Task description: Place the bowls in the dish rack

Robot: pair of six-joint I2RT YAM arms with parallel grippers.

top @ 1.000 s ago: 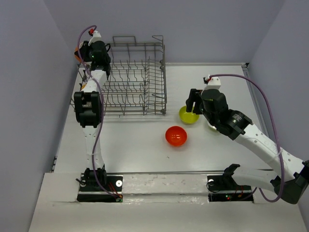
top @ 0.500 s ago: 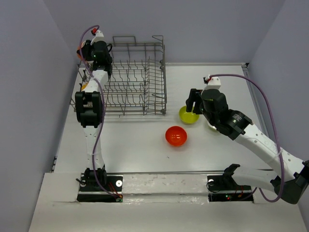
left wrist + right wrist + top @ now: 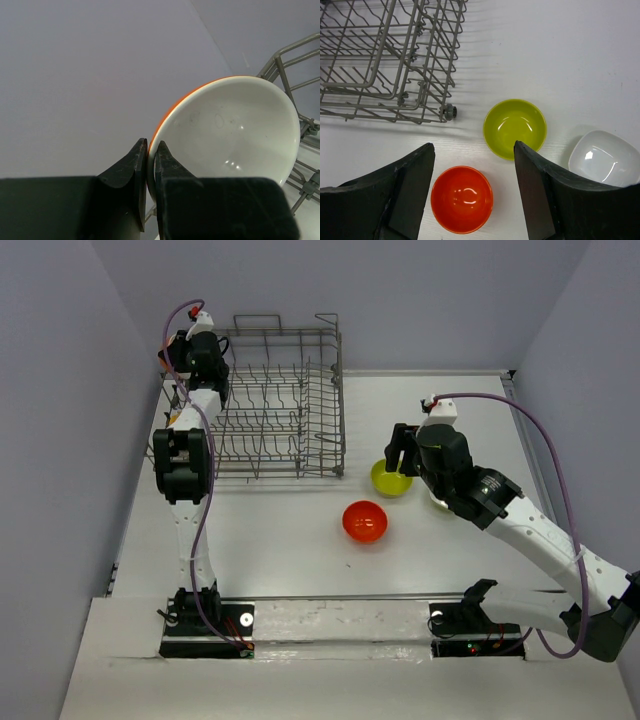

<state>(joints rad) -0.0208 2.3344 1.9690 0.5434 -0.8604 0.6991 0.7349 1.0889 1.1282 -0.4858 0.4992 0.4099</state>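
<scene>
My left gripper is shut on the rim of the white bowl with an orange-red outside and holds it up on edge at the far left corner of the dish rack. My right gripper is open and empty, hovering over the table above the red-orange bowl and the lime green bowl. The plain white bowl lies right of the lime one. In the top view the red-orange bowl and the lime bowl sit right of the rack. The yellow-orange bowl is partly in view at the left side of the rack, beside my left arm.
The rack's wire tines and raised handle loops stand close to the held bowl. The rack's near right corner is just left of the lime bowl. Walls bound the table on the left, back and right.
My left wrist has shifted slightly at the rack's far left corner, still holding the bowl. The right arm and the bowls on the table have not moved.
</scene>
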